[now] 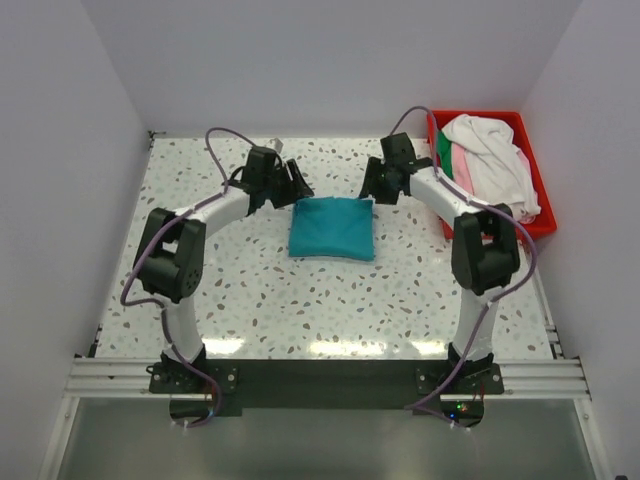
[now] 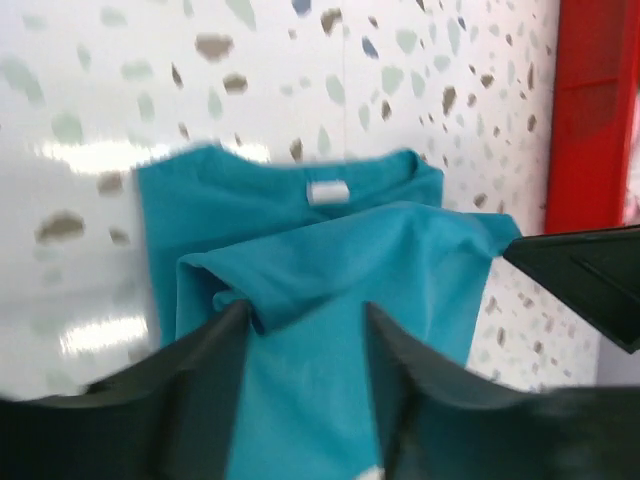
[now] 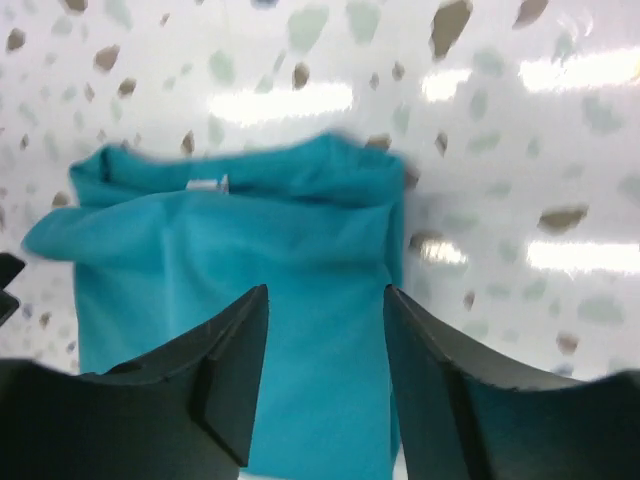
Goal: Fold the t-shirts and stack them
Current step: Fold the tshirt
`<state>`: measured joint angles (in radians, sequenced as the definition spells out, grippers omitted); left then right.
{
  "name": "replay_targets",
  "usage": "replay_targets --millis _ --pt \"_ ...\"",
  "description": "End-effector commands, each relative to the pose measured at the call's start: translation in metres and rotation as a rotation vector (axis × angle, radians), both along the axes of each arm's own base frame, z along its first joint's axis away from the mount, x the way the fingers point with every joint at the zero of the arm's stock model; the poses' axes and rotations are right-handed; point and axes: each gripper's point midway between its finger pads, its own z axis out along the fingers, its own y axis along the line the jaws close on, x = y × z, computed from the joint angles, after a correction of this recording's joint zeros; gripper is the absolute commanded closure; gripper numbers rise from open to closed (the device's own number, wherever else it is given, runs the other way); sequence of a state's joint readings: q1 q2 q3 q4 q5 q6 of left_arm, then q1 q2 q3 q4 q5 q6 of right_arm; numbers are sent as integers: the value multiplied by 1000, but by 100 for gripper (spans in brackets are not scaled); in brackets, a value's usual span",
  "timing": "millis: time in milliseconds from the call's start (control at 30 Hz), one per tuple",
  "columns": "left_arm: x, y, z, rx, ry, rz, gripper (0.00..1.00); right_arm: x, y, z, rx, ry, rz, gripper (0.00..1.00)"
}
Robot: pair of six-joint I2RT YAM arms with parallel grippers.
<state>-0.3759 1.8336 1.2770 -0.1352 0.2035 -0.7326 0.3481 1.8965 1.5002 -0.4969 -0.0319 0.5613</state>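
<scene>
The left gripper (image 2: 305, 320) has its jaws apart with nothing between them; the teal t-shirt (image 1: 332, 228) lies just beneath and ahead of its fingertips, not clamped. The right gripper (image 3: 325, 300) is likewise parted and empty, the same cloth directly below and ahead of it. Seen from above, each gripper sits at its own far corner of the shirt, which lies between them on the table (image 1: 300, 300) as a compact folded rectangle, its slightly longer side running from one gripper to the other. Both arms reach forward with elbows raised and bowed outward, wrists turned inward toward the shirt. Beyond the right gripper, on its outer side, the red bin (image 1: 480, 115) holds a heap of white, pink and green t-shirts (image 1: 495, 150). In judgement, this fold looks complete, and the right arm is the nearer to the bin.
</scene>
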Motion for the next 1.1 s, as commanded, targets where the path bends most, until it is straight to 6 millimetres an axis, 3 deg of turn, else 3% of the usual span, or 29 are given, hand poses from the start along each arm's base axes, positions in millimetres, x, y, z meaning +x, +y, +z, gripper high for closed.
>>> replay_targets --millis 0,100,200,267,333,400,433,567,700,767,967,1067 --pt "63 4 21 -56 -172 -7 35 48 1 6 38 -52 26 42" --pt "76 20 38 -57 -240 26 23 60 -7 10 1 -78 15 19" --pt "72 29 46 1 -253 48 23 55 -12 21 -20 -102 11 18" --pt "63 30 52 28 -255 56 25 45 -9 23 -49 -107 21 20" --pt "46 35 35 94 -190 67 33 25 -1 25 -90 -116 42 24" --pt "26 19 33 117 -178 32 44 5 5 14 -121 -105 58 29" --pt "18 18 28 155 -166 32 48 -8 18 23 -110 -126 82 32" --pt "-26 -21 24 157 -160 -57 64 -38 37 14 -85 -126 124 51" --pt "-61 -38 -12 124 -86 -105 78 -55 47 -11 -52 -84 161 60" --pt "-70 -44 -30 124 -53 -126 81 -59 50 -27 -48 -50 168 61" --pt "-95 -32 -93 180 91 -103 87 -73 43 -70 -76 49 157 62" --pt "-104 -23 -104 195 117 -80 86 -77 37 -80 -96 75 147 62"
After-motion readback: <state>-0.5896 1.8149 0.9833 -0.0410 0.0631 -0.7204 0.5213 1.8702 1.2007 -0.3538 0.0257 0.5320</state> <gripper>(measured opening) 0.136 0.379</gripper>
